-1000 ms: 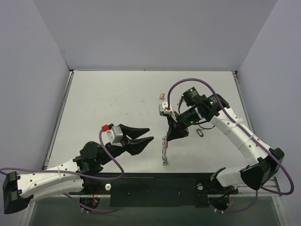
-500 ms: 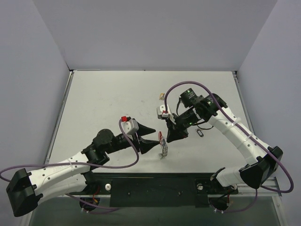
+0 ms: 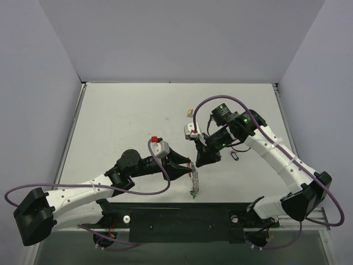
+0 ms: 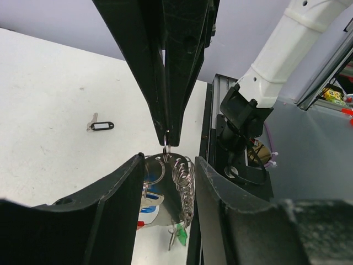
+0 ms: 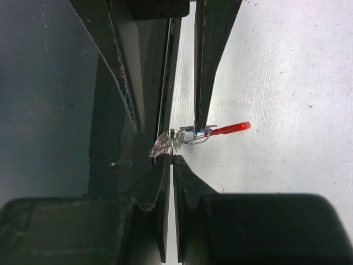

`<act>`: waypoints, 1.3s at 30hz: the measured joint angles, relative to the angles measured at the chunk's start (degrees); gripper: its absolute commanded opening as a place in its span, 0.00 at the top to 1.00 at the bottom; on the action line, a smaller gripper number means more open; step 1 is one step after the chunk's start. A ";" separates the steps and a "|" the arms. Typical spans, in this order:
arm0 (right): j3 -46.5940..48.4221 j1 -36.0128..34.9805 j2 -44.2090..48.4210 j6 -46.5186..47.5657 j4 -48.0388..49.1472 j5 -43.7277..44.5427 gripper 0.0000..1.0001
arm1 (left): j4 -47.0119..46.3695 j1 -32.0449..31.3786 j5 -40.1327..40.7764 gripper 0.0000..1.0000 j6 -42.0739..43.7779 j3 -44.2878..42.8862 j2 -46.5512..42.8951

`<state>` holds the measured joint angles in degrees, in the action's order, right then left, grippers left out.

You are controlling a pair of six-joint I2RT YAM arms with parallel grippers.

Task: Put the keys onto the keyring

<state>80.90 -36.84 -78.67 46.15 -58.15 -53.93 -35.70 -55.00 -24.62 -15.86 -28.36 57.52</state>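
Close to table (image 3: 127, 110) front edge, keyring (image 4: 179, 182) hanging from right gripper (image 4: 166, 141), jaws pinching its top ring. Left gripper (image 4: 169, 163) standing spread, fingers flanking keyring, contact unclear. Key with black-framed tag (image 4: 101, 126) lying apart, right of keyring. Bare tabletop stretching beyond keyring.

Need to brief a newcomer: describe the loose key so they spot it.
On the white table, look just right of the right claw. The key lies flat alone, joined to a black-framed oval tag with a white centre, unlike the keyring bunch dangling from that claw.
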 measured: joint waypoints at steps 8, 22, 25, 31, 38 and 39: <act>0.00 0.00 -0.02 0.04 0.00 0.00 1.00 | -1.86 0.00 -0.09 0.56 -0.28 -0.68 2.10; 0.00 0.00 -0.85 0.24 -0.04 -0.04 1.00 | -4.44 0.00 -0.17 0.70 -0.57 -0.79 3.63; 0.00 0.00 -0.85 0.26 -0.04 -0.04 1.00 | -4.42 0.00 -0.33 0.71 -0.52 -0.83 3.82; 0.00 -0.02 -0.85 0.26 -0.04 -0.04 1.00 | -4.35 0.00 -0.52 0.71 -0.52 -0.83 4.00; 0.00 -0.02 -0.85 0.28 -0.04 -0.04 1.00 | -4.07 0.00 -0.52 0.75 -0.52 -0.98 4.20; 0.02 -0.02 -0.85 0.28 -0.04 -0.04 1.00 | -3.98 0.00 -0.52 0.76 -0.52 -1.07 4.24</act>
<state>80.93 -36.86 -79.53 46.44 -58.19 -53.98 -39.68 -55.00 -25.15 -16.38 -29.43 61.76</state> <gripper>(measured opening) 0.007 0.263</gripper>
